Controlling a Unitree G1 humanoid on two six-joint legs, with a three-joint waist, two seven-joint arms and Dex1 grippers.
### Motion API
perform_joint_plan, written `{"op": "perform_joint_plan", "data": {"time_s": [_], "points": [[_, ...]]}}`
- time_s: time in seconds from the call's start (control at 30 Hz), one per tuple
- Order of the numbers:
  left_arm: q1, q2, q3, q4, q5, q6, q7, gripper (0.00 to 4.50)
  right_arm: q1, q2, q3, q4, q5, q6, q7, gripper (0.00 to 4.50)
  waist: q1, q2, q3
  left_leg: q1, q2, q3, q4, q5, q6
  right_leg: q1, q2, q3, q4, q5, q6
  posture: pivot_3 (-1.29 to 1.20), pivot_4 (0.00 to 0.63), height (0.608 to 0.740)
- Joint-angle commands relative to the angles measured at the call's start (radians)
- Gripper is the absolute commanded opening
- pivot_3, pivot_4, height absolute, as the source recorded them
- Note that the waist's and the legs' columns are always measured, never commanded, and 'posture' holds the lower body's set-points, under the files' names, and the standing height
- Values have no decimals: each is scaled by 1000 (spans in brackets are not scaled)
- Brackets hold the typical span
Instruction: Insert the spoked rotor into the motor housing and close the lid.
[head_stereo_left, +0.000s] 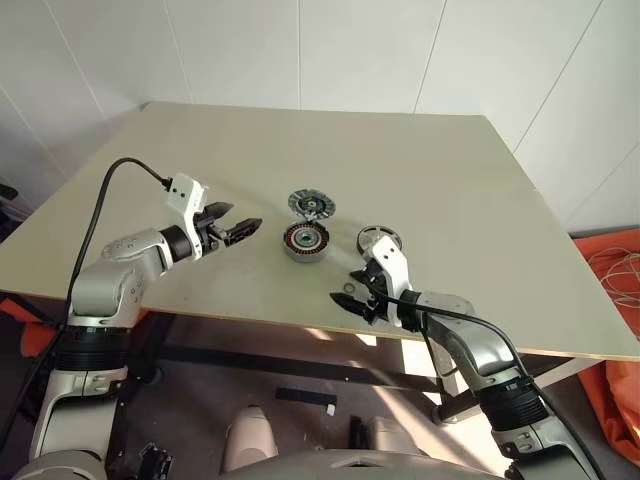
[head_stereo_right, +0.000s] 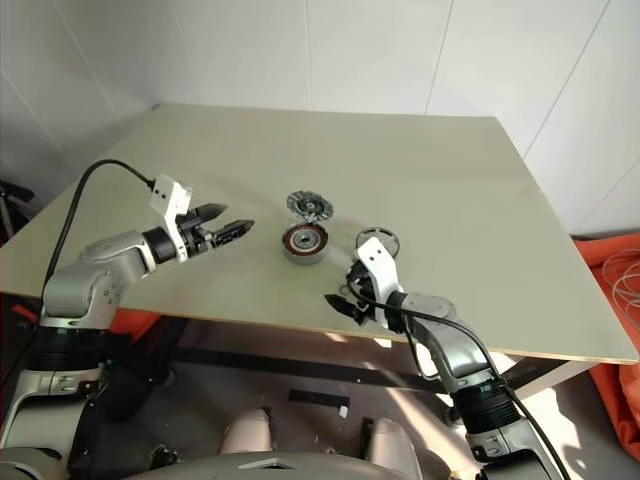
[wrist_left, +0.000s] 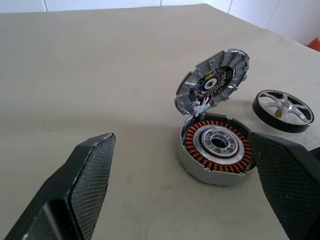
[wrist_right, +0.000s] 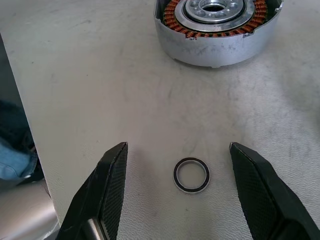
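On a beige surface (head_stereo_left: 450, 190), the motor housing (head_stereo_left: 306, 241) sits with its lid (head_stereo_left: 312, 206) tipped up, awaiting the spoked rotor (head_stereo_left: 380, 238) beside it, while right gripper (wrist_right: 177, 172), jaws released, straddles a small ring (wrist_right: 191, 175); left gripper (head_stereo_left: 238, 225) hovers nearby, jaws released.

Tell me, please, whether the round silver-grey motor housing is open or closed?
Open: the ribbed grey lid stands tilted up behind the housing, baring its copper windings.

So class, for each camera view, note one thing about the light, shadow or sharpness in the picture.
Head views: uneven daylight, a soft shadow under the right pincer on the table. Left wrist view: motor housing and raised lid sharp, near fingers softer. Right wrist view: the small metal ring is crisp, with a faint shadow beside the housing.
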Motion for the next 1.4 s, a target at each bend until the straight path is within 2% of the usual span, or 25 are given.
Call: {"op": "perform_joint_plan", "data": {"time_s": [0.03, 0.27, 0.57, 0.67, 0.83, 1.1, 1.23, 1.4], "points": [[-30, 13, 14, -11, 5, -24, -5, 4500, 5, -2, 5, 11, -29, -99, 15, 3647, 0, 0, 0, 0, 0, 0, 0, 0, 0, 0, 0, 0, 0, 0, 0, 0, 0, 740], [-30, 23, 17, -18, 8, -20, -11, 4500, 8, 10, 17, 98, -84, -279, 34, 3647, -1, 0, 0, 0, 0, 0, 0, 0, 0, 0, 0, 0, 0, 0, 0, 0, 0, 740], [-34, 38, 20, -11, 7, -24, -14, 4500, 4, 20, 1, 127, -80, -305, 44, 3647, -2, 0, 0, 0, 0, 0, 0, 0, 0, 0, 0, 0, 0, 0, 0, 0, 0, 740], [-37, 35, 18, -6, 9, -28, -13, 4500, 6, 17, -3, 126, -73, -296, 53, 3073, -2, 0, 0, 0, 0, 0, 0, 0, 0, 0, 0, 0, 0, 0, 0, 0, 0, 740], [-38, 36, 17, -5, 9, -31, -14, 4500, 12, 16, -5, 125, -78, -296, 55, 1369, -2, 0, 0, 0, 0, 0, 0, 0, 0, 0, 0, 0, 0, 0, 0, 0, 0, 740], [-41, 37, 18, -4, 9, -35, -15, 4500, 10, 19, -8, 134, -76, -292, 57, 1369, -2, 0, 0, 0, 0, 0, 0, 0, 0, 0, 0, 0, 0, 0, 0, 0, 0, 740], [-42, 38, 20, -2, 9, -38, -14, 4500, 6, 17, -9, 134, -77, -287, 58, 597, -2, 0, 0, 0, 0, 0, 0, 0, 0, 0, 0, 0, 0, 0, 0, 0, 0, 740], [-46, 35, 18, 4, 10, -42, -14, 4500, -15, 23, -25, 121, -63, -274, 54, 598, -2, 0, 0, 0, 0, 0, 0, 0, 0, 0, 0, 0, 0, 0, 0, 0, 0, 740]]}}
